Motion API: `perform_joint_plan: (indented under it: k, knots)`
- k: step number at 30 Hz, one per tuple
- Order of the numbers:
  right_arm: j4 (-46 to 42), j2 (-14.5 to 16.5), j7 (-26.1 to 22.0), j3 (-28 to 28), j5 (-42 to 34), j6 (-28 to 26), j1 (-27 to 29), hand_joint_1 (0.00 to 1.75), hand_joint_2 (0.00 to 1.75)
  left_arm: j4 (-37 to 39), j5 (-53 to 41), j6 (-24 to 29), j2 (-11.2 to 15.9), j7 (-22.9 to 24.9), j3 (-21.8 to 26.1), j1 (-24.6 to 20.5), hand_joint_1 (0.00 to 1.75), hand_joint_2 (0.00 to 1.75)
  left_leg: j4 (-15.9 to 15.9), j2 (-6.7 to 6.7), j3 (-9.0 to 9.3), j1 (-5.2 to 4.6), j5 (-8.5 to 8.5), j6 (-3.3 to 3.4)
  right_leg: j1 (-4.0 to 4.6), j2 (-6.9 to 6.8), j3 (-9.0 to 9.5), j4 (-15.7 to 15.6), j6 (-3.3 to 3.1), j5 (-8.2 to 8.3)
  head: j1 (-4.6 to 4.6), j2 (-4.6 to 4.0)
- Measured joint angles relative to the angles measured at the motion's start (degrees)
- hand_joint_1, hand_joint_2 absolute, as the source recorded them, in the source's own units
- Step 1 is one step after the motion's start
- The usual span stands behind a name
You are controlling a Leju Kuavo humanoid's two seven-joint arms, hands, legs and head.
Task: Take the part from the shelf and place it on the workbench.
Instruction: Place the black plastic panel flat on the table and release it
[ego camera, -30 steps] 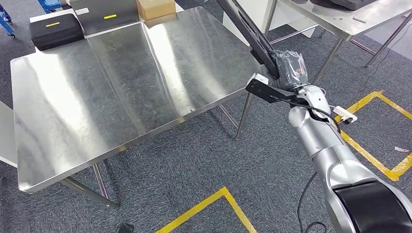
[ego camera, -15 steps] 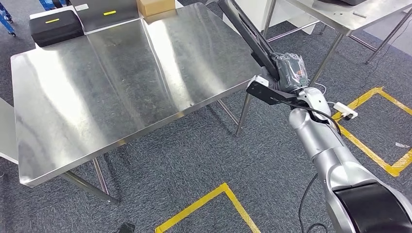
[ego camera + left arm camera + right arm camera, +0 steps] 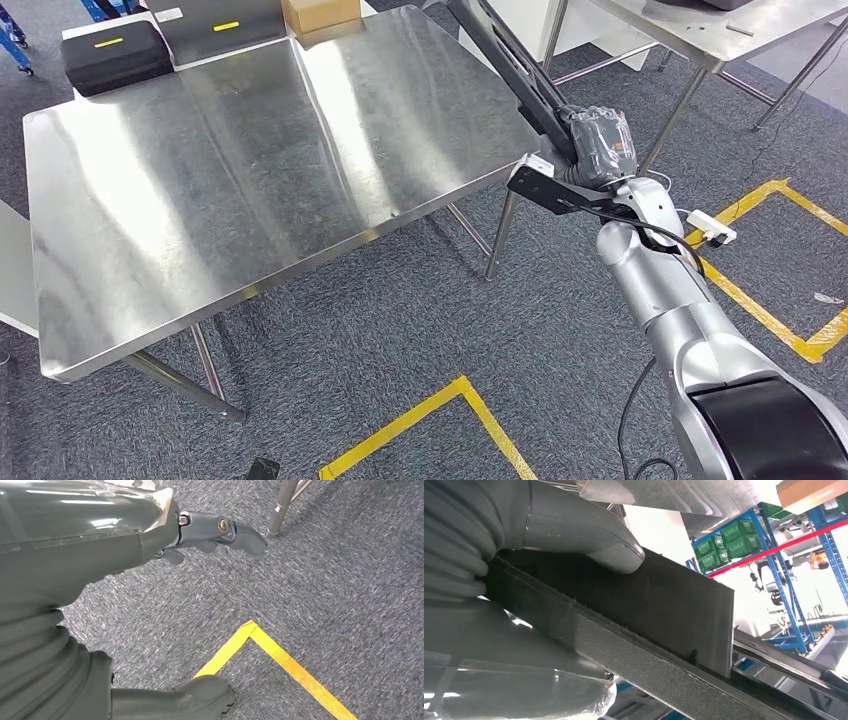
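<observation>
In the head view, the right hand (image 3: pixel 598 146), wrapped in a grey ribbed cover, sits at the centre right of the frame, closed around a long black part (image 3: pixel 515 72) that slants up and left from the hand to the top edge. The part hangs just past the right corner of the steel workbench (image 3: pixel 200 200), which fills the left and middle of the frame; whether the part touches the bench edge cannot be told. At the bench's far end, upper left, lie a black case (image 3: pixel 115 57) with a yellow label and a cardboard box (image 3: pixel 320 14). Yellow floor tape (image 3: pixel 420 425) marks the grey carpet at lower centre. In the left wrist view, the left hand (image 3: pixel 220 532) hangs above the carpet at upper centre, its fingers open and extended and holding nothing, near a metal table leg (image 3: pixel 282 505). In the right wrist view, the thumb (image 3: pixel 589 535) presses on the flat black panel of the part, which runs toward the lower right.
</observation>
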Motion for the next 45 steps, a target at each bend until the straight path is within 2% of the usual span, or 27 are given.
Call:
perform_joint_plan:
  k: [15, 18, 23, 27, 45]
  knots:
    - [-0.4, 0.1, 0.7, 0.0, -0.3, 0.1, 0.3, 1.75, 1.75, 0.0, -0.6, -0.8, -0.1, 0.5, 0.0, 0.0, 0.0, 1.75, 0.1, 0.0, -0.04, -0.01, -0.01, 0.0, 0.0, 0.0, -0.02, 0.1, 0.0, 0.0, 0.0, 0.0]
    - [-0.5, 0.1, 0.7, -0.1, -0.4, 0.1, 0.3, 1.75, 1.75, 0.0, -0.6, -0.8, -0.1, 0.6, 0.0, 0.0, 0.0, 1.75, 1.2, -0.01, -0.78, -0.01, -0.31, -0.03, 0.0, 0.0, -0.72, 1.2, -0.09, -0.34, 0.01, 0.0]
    - [-0.7, 0.1, 0.7, -0.1, -0.3, 0.1, 0.6, 1.75, 1.75, 0.0, -0.6, -0.9, -0.1, 0.6, 0.0, 0.0, 0.0, 1.75, 4.5, -0.02, -3.06, -0.01, -1.56, -0.04, 0.01, 0.0, -3.04, 4.5, -0.18, -1.58, 0.01, 0.0]
    - [-0.8, 0.0, 0.7, -0.1, -0.3, 0.1, 0.7, 1.75, 1.75, 0.0, -0.6, -0.9, -0.1, 0.6, 0.0, 0.0, 0.0, 1.75, 5.7, -0.04, -4.02, -0.01, -1.87, -0.04, 0.01, 0.0, -4.0, 5.7, -0.15, -1.92, 0.0, 0.0]
    - [-0.8, -0.1, 0.7, -0.1, -0.3, 0.2, 1.1, 1.75, 1.75, 0.0, -0.6, -1.1, -0.2, 0.6, 0.0, 0.0, 0.0, 1.75, 6.2, -0.08, -4.4, -0.01, -1.87, -0.03, 0.01, 0.0, -4.35, 6.2, -0.11, -1.95, 0.01, 0.0]
